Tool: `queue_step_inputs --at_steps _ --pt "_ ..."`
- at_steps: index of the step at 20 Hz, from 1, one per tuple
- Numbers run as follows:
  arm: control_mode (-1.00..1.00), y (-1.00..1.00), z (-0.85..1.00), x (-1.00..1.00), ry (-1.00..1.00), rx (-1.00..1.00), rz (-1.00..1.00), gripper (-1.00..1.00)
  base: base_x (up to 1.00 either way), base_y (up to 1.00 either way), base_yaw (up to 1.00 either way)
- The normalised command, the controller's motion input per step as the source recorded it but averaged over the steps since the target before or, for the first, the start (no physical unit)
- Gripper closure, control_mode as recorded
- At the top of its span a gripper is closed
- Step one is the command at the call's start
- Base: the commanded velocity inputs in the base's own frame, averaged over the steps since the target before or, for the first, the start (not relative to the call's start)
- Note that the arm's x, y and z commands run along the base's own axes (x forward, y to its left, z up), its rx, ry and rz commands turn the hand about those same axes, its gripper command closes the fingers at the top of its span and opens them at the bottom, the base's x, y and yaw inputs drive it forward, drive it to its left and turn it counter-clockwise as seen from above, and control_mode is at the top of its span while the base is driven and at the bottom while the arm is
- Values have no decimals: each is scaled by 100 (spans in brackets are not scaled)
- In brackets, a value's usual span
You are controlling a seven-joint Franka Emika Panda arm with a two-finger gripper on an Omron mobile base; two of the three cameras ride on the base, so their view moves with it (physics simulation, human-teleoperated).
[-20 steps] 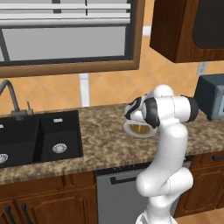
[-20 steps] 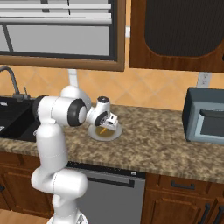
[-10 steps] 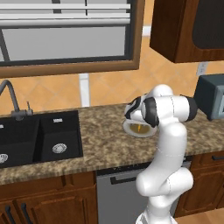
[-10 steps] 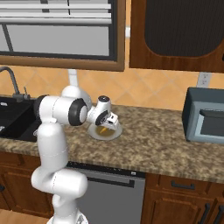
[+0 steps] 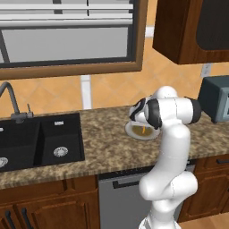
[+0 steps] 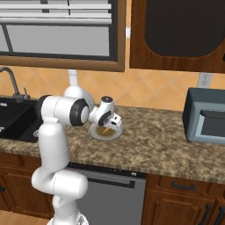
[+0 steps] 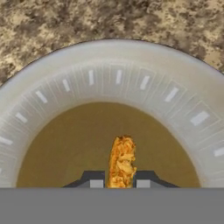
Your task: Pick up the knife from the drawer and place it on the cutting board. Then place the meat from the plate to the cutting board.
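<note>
Orange-yellow meat (image 7: 122,162) lies on the plate's (image 7: 113,65) brownish-olive centre, on the speckled granite tabletop (image 5: 103,147) right of the sink (image 5: 40,143), with the end effector (image 7: 117,183) low over it, tips clamped on the strip, apparently ready to lift.

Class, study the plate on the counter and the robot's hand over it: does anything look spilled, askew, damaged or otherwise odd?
Nothing stands out. The plate sits flat and whole on the speckled counter, with no spill around it. The meat lies on the plate's brown centre, between the fingers of the tool, which has closed in on it.
</note>
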Motion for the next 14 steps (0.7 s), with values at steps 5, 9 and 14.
queue_step_inputs --at_steps 5,9,14 --pt "-100 0 7 0 0 -2 0 100 0 0 0" --pt "-100 0 53 0 0 0 0 100 0 0 0" --pt "-100 0 100 -19 0 2 0 100 0 0 0"
